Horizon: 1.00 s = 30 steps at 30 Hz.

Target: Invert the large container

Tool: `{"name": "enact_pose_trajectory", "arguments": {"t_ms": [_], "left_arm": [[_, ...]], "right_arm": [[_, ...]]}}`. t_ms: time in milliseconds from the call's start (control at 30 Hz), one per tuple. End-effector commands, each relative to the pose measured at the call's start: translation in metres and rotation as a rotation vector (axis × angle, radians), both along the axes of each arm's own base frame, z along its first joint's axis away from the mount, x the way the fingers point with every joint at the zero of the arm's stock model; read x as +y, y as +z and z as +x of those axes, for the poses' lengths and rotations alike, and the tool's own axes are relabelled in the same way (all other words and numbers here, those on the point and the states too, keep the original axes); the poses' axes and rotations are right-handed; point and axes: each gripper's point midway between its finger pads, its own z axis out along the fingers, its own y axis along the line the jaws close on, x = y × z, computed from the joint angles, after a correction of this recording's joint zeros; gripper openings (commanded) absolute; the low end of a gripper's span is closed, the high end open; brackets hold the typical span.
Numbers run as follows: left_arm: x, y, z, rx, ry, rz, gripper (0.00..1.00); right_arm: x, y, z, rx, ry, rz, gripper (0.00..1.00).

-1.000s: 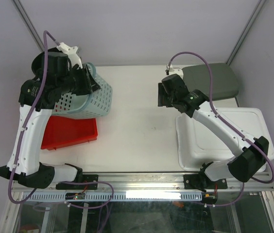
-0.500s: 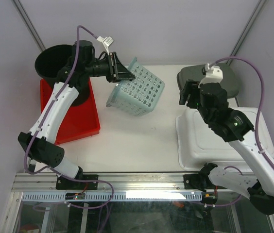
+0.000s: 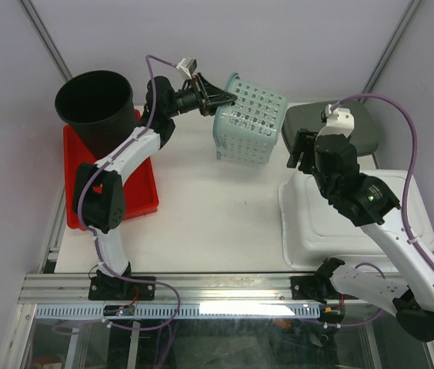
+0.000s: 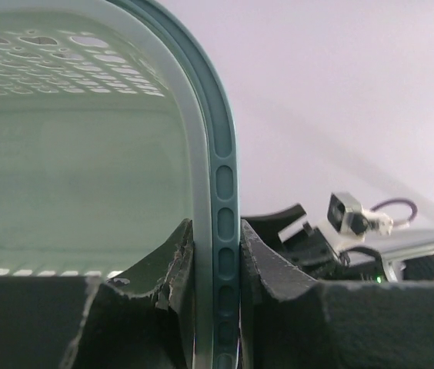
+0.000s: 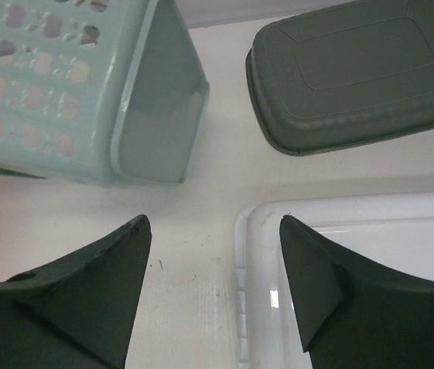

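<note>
Left wrist view: left jaws are clamped on the rim of the mint perforated basket (image 4: 71,154), holding it tipped sideways for turning over; right jaws stand apart, empty.

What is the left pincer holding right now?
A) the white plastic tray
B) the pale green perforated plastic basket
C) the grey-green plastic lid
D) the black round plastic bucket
B: in the left wrist view the left pincer is shut on the rim of the pale green perforated plastic basket, which the top view shows tilted at the end of that arm.
</note>
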Motion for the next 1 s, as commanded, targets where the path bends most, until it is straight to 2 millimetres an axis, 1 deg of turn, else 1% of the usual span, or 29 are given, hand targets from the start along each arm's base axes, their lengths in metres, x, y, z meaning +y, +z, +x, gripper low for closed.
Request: {"name": "enact_pose_trajectory", "arguments": {"t_ms": [0, 67, 133, 233, 333, 467, 600, 733, 800, 867, 900, 967], "left_arm": [[-0.010, 0.054, 0.002, -0.115, 0.005, -0.207, 0.00], [-0.013, 0.053, 0.011, -0.105, 0.030, -0.251, 0.00], [-0.016, 0.046, 0.024, -0.061, 0.059, -0.278, 0.00], [-0.020, 0.034, 0.038, 0.004, 0.077, -0.331, 0.00], [-0.020, 0.028, 0.050, 0.047, 0.090, -0.392, 0.00], [-0.021, 0.028, 0.069, 0.076, 0.089, -0.424, 0.00], [-0.025, 0.013, 0.093, 0.137, 0.123, -0.432, 0.00], [-0.030, 0.001, 0.105, 0.200, 0.102, -0.464, 0.00], [-0.028, -0.006, 0.109, 0.225, 0.100, -0.481, 0.00], [-0.023, -0.015, 0.111, 0.248, 0.111, -0.495, 0.00], [-0.018, -0.024, 0.112, 0.268, 0.121, -0.496, 0.00], [-0.004, -0.033, 0.114, 0.278, 0.143, -0.499, 0.00]], "right_arm": [[-0.005, 0.018, 0.003, -0.051, -0.022, 0.002, 0.72], [-0.006, 0.019, 0.003, -0.051, -0.027, -0.005, 0.72], [-0.007, 0.019, 0.003, -0.052, -0.030, -0.011, 0.72], [-0.007, 0.017, 0.005, -0.045, -0.033, -0.020, 0.73], [-0.007, 0.016, 0.006, -0.034, -0.032, -0.027, 0.73], [-0.006, 0.017, 0.005, -0.029, -0.028, -0.012, 0.73], [-0.007, 0.015, 0.002, -0.019, -0.029, 0.001, 0.73], [-0.007, 0.011, -0.001, -0.003, -0.028, 0.007, 0.73], [-0.008, 0.009, -0.002, 0.011, -0.032, 0.006, 0.73], [-0.008, 0.007, -0.004, 0.020, -0.033, 0.007, 0.73], [-0.009, 0.008, -0.005, 0.020, -0.038, 0.011, 0.73], [-0.011, 0.007, -0.008, 0.019, -0.043, 0.018, 0.73]]}}
